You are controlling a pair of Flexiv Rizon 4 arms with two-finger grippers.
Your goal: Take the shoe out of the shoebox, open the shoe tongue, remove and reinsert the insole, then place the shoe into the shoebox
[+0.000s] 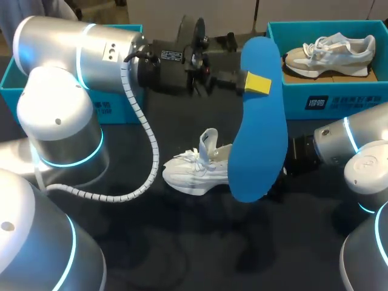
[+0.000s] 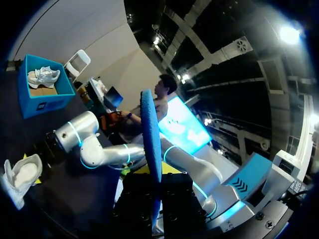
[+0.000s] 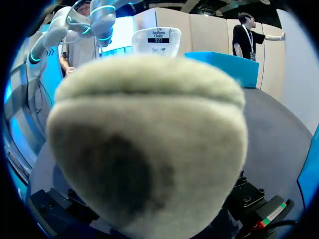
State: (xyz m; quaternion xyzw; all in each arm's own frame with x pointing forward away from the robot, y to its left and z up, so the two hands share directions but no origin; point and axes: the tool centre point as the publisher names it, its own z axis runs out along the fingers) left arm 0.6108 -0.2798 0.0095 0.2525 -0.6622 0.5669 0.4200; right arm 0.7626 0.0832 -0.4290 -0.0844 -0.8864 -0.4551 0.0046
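Note:
A white shoe [image 1: 197, 168] stands on the dark table, toe to the left and tongue up. Its heel end is hidden behind a blue insole [image 1: 260, 130] that is held flat in the air above it. My left gripper [image 1: 257, 83] is shut on the insole's left long edge. In the left wrist view the insole [image 2: 149, 134] extends edge-on from between the shut fingers, with the shoe [image 2: 20, 177] far below. My right gripper [image 1: 290, 165] sits at the shoe's heel, mostly hidden by the insole. That grey-white heel [image 3: 149, 144] fills the right wrist view, wedged in the gripper.
A blue shoebox [image 1: 327, 100] at the back right holds another pale shoe [image 1: 330, 53]. A second blue box [image 1: 115, 112] stands at the back left, largely hidden behind my left arm. The table's front is bare dark cloth.

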